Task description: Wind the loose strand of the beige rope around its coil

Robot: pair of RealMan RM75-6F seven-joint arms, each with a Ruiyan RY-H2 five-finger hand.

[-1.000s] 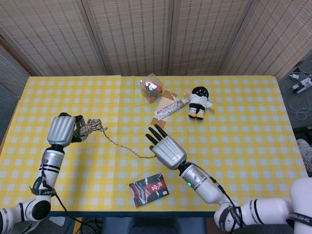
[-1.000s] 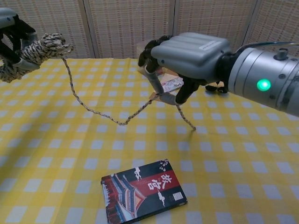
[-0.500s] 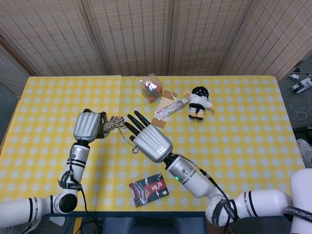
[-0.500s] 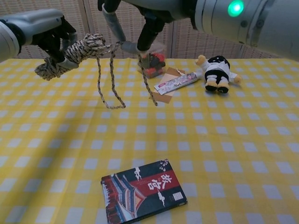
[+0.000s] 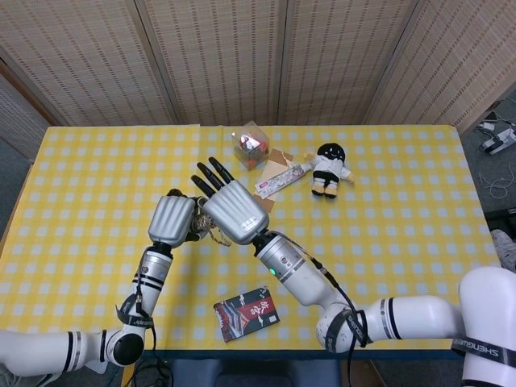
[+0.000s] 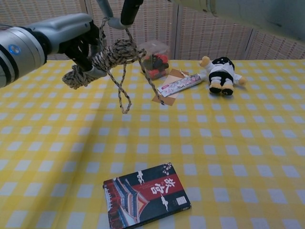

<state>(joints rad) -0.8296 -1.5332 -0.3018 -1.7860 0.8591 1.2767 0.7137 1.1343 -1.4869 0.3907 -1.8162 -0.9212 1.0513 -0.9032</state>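
Right hand [image 5: 234, 211] is up off the surface [image 5: 403, 210] now, pressed in just beside the left hand [image 5: 172, 221] — a second ago they were well apart with the strand stretched out between them, and now that gap has closed completely. Left hand is wrapped round the beige rope coil [image 6: 102, 62], holding it high above the yellow checked cloth; you can see the bundle plainly in the chest view. Right hand's fingers [image 6: 125, 12] show only at the top edge there, and the loose strand [image 6: 119, 88] runs up to them, so it looks pinched between thumb and finger while the rest of the fingers fan out straight in the head view.

What's changed matters: the strand is no longer stretched out between the hands. It hangs in a slack doubled loop beneath the coil, the tail dangling on the right towards the snack packet [image 6: 179, 83]. My read is that the first pass over the coil is being set up, with no clear turn laid on yet. The slack loop is the risk; it could snag or slip off the bundle unless it's drawn snug.

Far side: clear box [image 5: 250, 146], plush doll [image 5: 329, 169]. Near edge: red and black book [image 5: 246, 313], well apart from the action.
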